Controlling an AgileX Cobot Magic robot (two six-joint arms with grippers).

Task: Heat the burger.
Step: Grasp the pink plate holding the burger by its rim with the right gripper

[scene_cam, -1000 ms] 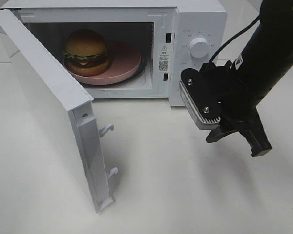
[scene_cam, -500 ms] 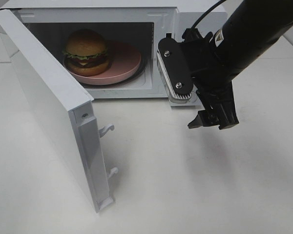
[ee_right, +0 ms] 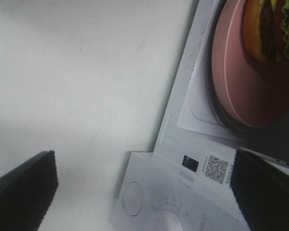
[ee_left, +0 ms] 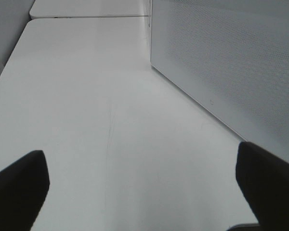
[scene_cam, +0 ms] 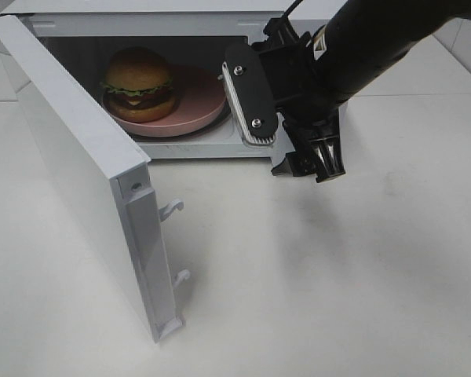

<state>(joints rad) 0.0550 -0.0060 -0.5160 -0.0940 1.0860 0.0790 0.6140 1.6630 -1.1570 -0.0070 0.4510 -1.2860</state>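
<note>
The plain white table (scene_cam: 337, 298) carried a boxy white microwave oven (scene_cam: 141, 9) whose white door (scene_cam: 71, 165) stood swung wide open. The black right arm (scene_cam: 369, 39) crossed the oven's control panel, hiding it in the high view. Inside the cavity a round pink plate (scene_cam: 204, 98) held the round burger (scene_cam: 138, 82) with glossy golden-brown bun, green lettuce frill and dark patty. In the right wrist view a QR-code sticker (ee_right: 216, 169) and a white round dial (ee_right: 169, 222) showed; the small print beside them was too blurred to read. The right tool (scene_cam: 318, 161) hung just before the oven front, fingers apart, gripping nothing. The left tool (ee_left: 144, 192) had its fingers spread wide over bare table, beside the door's dotted panel (ee_left: 231, 62).
</note>
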